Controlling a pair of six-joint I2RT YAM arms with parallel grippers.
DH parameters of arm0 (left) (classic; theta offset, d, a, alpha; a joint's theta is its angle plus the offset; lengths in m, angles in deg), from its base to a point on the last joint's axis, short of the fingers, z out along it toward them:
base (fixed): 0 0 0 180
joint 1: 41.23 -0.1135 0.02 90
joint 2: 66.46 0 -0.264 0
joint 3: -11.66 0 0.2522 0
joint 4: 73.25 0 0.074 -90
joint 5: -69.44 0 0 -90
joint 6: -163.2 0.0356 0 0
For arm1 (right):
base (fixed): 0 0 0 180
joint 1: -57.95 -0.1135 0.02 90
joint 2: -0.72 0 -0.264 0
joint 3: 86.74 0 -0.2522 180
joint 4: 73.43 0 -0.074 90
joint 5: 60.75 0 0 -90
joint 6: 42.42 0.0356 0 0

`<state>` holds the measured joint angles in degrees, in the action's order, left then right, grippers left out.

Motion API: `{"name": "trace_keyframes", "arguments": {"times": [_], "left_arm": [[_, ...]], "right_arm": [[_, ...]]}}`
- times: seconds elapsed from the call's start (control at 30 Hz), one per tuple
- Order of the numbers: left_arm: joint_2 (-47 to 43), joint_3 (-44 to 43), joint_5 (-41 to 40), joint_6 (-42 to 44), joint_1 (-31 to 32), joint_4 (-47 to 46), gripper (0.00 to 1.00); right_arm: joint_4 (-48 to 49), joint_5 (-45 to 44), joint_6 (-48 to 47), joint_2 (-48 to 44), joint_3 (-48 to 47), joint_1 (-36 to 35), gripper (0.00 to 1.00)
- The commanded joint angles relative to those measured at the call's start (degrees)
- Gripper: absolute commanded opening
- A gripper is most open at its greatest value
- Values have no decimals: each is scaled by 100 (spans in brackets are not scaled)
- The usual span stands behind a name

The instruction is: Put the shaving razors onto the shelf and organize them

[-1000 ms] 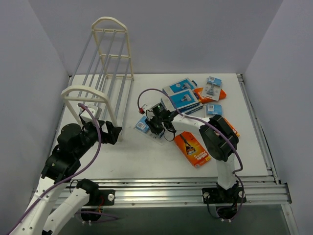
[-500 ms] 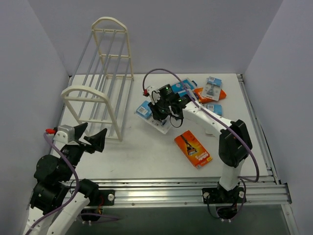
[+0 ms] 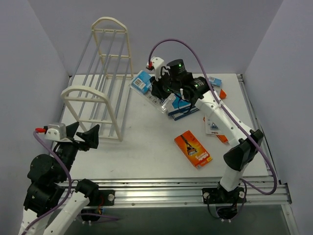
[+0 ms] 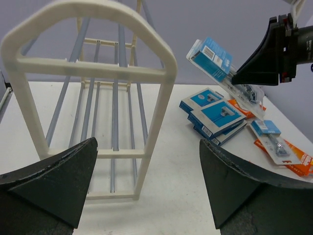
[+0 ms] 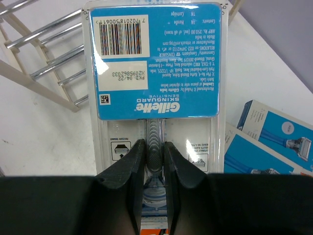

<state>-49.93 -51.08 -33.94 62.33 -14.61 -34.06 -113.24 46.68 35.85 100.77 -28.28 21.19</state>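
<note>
While the right gripper [image 5: 149, 149] pinches the Gillette blister pack [image 5: 155, 63] at its bubble end — light, stiff, slick, probably prone to pivoting — the left gripper [image 4: 146, 147] gapes wide, empty.

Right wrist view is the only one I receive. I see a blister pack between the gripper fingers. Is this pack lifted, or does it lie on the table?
Observer: It is lifted. The right gripper holds the blister pack tilted in the air above the table, with its blue header end nearest the shelf.
Operator: Where is the other arm?
Observer: The left gripper is open and holds nothing. It faces the near arched end of the shelf without touching it.
Operator: Is any pack on the shelf already?
Observer: None that I can see. The rods carry no pack.
</note>
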Motion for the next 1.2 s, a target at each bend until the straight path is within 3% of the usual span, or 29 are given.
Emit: {"name": "trace_keyframes", "arguments": {"times": [0.0, 0.33, 0.53, 0.63, 0.9, 1.17], "left_arm": [[279, -839, -50, -161, 28, 85, 94], [2115, -2896, -243, 550, 28, 498, 94], [2898, -3820, -490, 806, 20, 550, 94], [3460, -4558, -218, 640, 19, 778, 94], [4972, -6710, 1619, -81, -7, 1595, 94], [5878, -7715, 2542, -529, -428, 2369, 94]], "right_arm": [[-173, 32, -49, -232, -567, 63, 0], [257, 418, 240, 58, -1613, 54, 0], [942, 735, 425, 120, -1623, -25, 0], [1145, 823, 487, 120, -1570, -86, 0], [1655, 937, 619, -152, -1060, -236, 0], [1901, 973, 645, -495, -595, -324, 0]]}}
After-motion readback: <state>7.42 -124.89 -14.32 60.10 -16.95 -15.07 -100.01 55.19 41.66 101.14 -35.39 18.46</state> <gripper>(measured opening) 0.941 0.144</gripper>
